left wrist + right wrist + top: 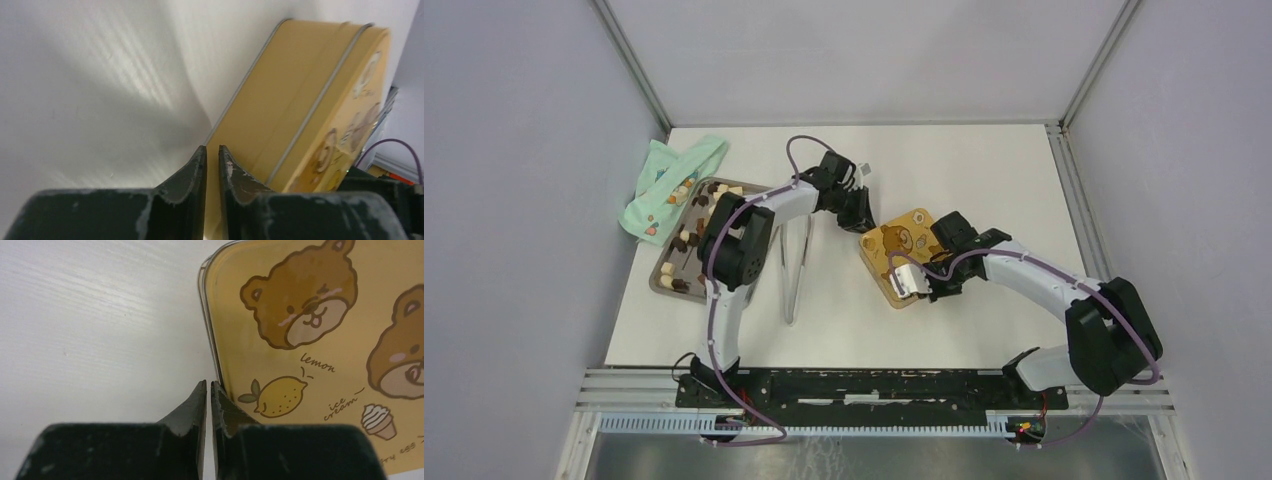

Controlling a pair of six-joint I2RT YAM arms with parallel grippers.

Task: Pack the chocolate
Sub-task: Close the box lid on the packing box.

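My left gripper [212,150] and right gripper [208,385], both nearly closed and empty, flank the lidded bear-print tin [894,240] at frame centre.

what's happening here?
Both arms are at the tin, which has its lid on, so its inside is hidden. The left tool and right tool are both shut and empty, tips close to the tin's edges. The chocolate sits on the tray at far left. The tweezers lie on the table between tray and tin.
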